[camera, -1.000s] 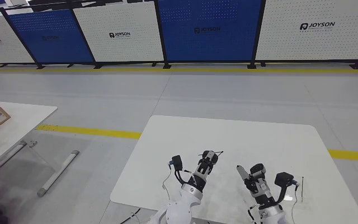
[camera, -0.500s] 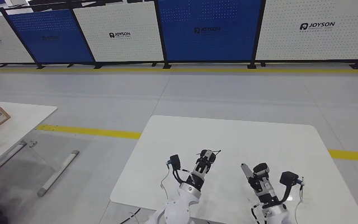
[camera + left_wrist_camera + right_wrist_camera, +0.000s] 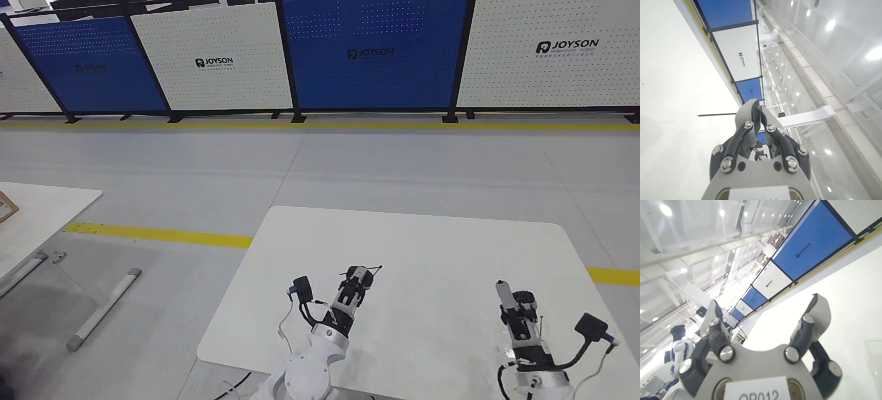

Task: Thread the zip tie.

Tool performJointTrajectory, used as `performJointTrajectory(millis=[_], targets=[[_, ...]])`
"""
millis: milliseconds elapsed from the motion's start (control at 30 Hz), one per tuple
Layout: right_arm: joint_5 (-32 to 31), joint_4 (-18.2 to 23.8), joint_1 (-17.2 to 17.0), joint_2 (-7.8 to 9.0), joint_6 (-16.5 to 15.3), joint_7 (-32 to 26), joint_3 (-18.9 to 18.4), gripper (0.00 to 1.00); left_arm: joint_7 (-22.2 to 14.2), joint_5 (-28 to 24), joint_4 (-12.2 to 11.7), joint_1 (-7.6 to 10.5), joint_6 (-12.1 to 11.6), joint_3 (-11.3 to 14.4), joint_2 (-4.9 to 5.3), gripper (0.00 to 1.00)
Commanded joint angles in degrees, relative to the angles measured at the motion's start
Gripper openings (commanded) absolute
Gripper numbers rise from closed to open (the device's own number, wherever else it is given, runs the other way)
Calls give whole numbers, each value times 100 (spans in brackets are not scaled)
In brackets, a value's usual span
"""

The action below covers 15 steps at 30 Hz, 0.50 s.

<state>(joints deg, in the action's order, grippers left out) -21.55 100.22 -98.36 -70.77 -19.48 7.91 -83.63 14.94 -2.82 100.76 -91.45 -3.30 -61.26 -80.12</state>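
My left gripper [image 3: 355,278] hangs over the front-left part of the white table [image 3: 430,245]. In the left wrist view this left gripper [image 3: 759,106] is shut on the black zip tie [image 3: 717,114], whose thin pointed tail sticks out sideways from the pads. In the top view the zip tie [image 3: 372,268] is a fine dark line at the fingertips. My right gripper [image 3: 505,293] is over the right part of the table. In the right wrist view the right gripper [image 3: 764,300] stands open with nothing between its fingers.
A second white table [image 3: 40,215] stands off to the left across a floor gap. Blue and white partition panels [image 3: 375,55] line the back. A yellow floor line [image 3: 160,235] runs behind the table.
My right arm has swung to the right, away from the left gripper, toward the table's right side. My left gripper has shifted slightly left, still holding the zip tie.
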Motion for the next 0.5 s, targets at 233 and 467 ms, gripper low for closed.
performJointTrajectory(millis=[233,467], targets=[[563,-21,-95,62,0,-25,-385,100,154,-151,-58,49,102,14,-30,0],[770,-66,-158,95,0,-33,-555,100,412,-172,-122,105,182,23,-58,0]])
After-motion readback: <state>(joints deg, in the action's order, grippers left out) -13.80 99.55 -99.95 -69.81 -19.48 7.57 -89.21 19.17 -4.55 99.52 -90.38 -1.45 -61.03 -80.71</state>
